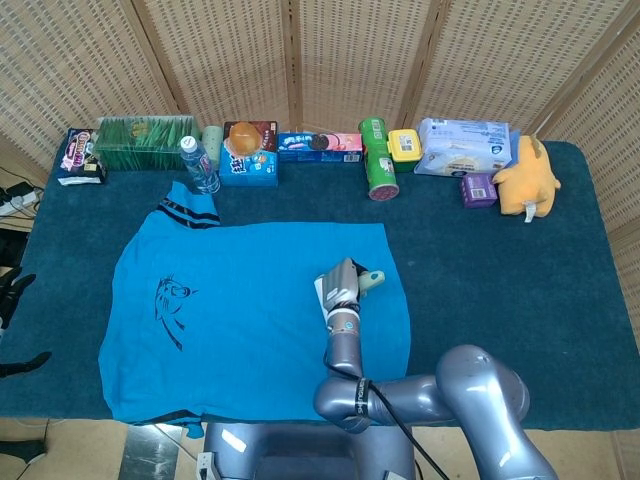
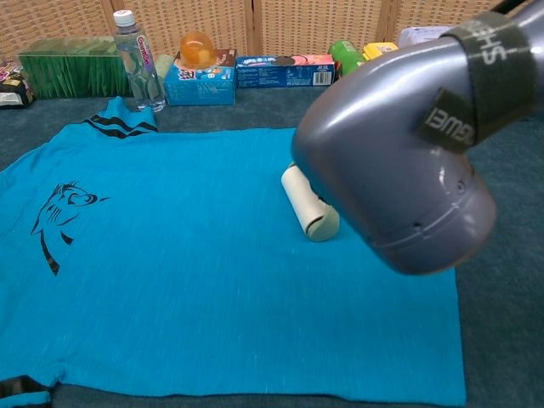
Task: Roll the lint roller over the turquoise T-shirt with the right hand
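The turquoise T-shirt lies flat on the dark blue table, its black print towards the left. My right hand grips the lint roller, whose white roll rests on the shirt's right half. The pale green handle sticks out to the right. In the chest view my right arm fills the right side and hides the hand. Only dark, spread fingers of my left hand show at the left edge, off the table, holding nothing.
Along the table's back edge stand a water bottle, a green box, snack boxes, a green can, a tissue pack and a yellow plush toy. Bare cloth lies right of the shirt.
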### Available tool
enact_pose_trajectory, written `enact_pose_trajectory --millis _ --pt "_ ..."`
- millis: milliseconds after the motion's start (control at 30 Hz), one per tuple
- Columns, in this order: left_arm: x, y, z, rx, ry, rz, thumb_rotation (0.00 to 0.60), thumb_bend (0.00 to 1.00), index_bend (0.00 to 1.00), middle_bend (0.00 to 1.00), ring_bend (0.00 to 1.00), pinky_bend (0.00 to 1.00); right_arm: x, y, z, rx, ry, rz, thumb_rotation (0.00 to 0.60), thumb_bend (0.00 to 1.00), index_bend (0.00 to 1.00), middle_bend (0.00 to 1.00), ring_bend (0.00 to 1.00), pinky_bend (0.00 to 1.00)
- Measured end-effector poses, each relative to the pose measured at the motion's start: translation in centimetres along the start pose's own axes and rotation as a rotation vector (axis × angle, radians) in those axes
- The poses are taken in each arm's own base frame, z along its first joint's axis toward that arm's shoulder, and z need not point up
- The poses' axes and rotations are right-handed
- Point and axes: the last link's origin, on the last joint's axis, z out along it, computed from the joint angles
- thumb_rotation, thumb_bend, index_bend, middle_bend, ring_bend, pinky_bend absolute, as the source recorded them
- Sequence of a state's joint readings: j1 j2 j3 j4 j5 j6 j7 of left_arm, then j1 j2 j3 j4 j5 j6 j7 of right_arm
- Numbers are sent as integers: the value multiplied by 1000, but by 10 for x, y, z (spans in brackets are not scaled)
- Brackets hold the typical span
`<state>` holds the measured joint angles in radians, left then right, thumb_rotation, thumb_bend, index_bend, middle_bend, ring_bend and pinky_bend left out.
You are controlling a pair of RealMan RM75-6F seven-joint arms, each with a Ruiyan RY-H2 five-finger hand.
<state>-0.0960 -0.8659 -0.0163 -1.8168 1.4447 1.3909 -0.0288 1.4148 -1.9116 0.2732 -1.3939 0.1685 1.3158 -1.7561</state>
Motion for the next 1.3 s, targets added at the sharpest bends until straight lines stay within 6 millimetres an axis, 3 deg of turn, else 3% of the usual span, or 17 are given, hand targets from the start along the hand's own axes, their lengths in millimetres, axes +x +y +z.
enact_pose_trajectory --millis 233,533,900,1100,1300 --pt "0 0 0 2 0 0 600 114 0 0 0 80 4 -5 -3 16 17 -2 600 1000 681 706 990 1000" --pt "-1 0 0 1 -2 1 600 114 0 0 0 80 -9 16 5 -28 -6 -5 600 1000 682 705 990 1000" --pt "-4 4 0 -2 -11 19 600 115 0 0 0 79 -69 108 32 -195 -101 4 600 1000 681 706 987 1000" --pt "-6 6 0 1 -15 26 600 114 0 0 0 80 -82 135 35 -214 -104 32 600 1000 681 706 985 1000" --pt "-7 7 1 3 -19 30 600 113 0 0 0 80 -80 161 35 -206 -43 115 600 1000 682 706 978 1000"
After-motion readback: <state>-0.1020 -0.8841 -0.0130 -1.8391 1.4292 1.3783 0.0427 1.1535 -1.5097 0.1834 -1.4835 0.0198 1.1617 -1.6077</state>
